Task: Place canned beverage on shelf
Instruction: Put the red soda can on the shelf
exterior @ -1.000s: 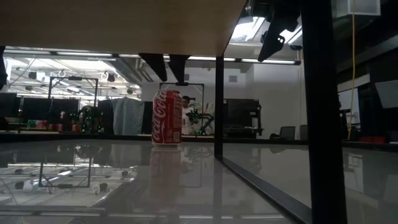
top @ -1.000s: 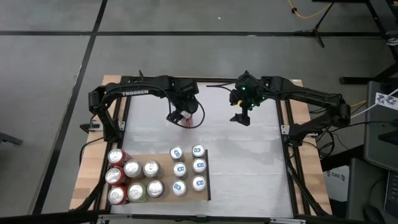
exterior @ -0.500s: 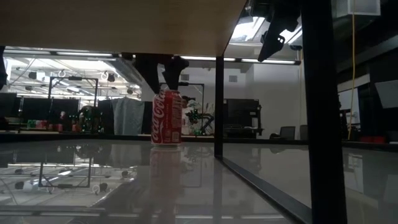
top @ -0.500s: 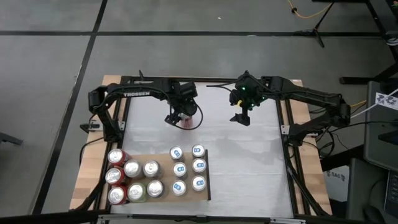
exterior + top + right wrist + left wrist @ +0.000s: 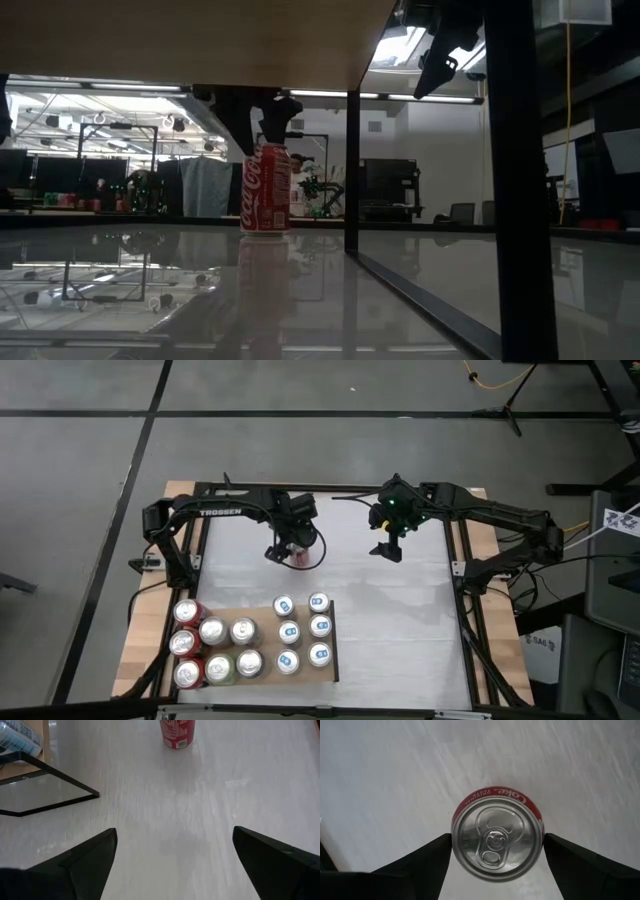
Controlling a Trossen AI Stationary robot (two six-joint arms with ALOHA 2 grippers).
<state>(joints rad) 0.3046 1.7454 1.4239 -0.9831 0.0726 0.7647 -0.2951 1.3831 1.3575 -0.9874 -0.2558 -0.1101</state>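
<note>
A red cola can (image 5: 303, 552) stands upright on the white table (image 5: 400, 630), near the far edge and left of centre. Its silver top with the pull tab faces straight up.

My left gripper (image 5: 295, 545) is directly over the can. In my left wrist view, my 2 dark fingers (image 5: 420, 857) sit on either side of the can's rim, touching it or nearly so. I cannot tell whether they press hard enough to hold it.

The can rests on the table, not lifted. In the low view the fingers reach only the top band of the can (image 5: 265, 188).

My right gripper (image 5: 389, 546) hangs spread wide and empty near the far edge, right of centre.

The shelf (image 5: 262, 613), a light wood panel with a dark edge strip, lies at the near-left corner of the table. It carries about 12 cans (image 5: 243, 631) in tight rows.

My judgement: a grip this high could let the can swing or slip during the carry. The shelf is crowded, so a lowered can could knock a neighbour over. Free room looks narrow.
</note>
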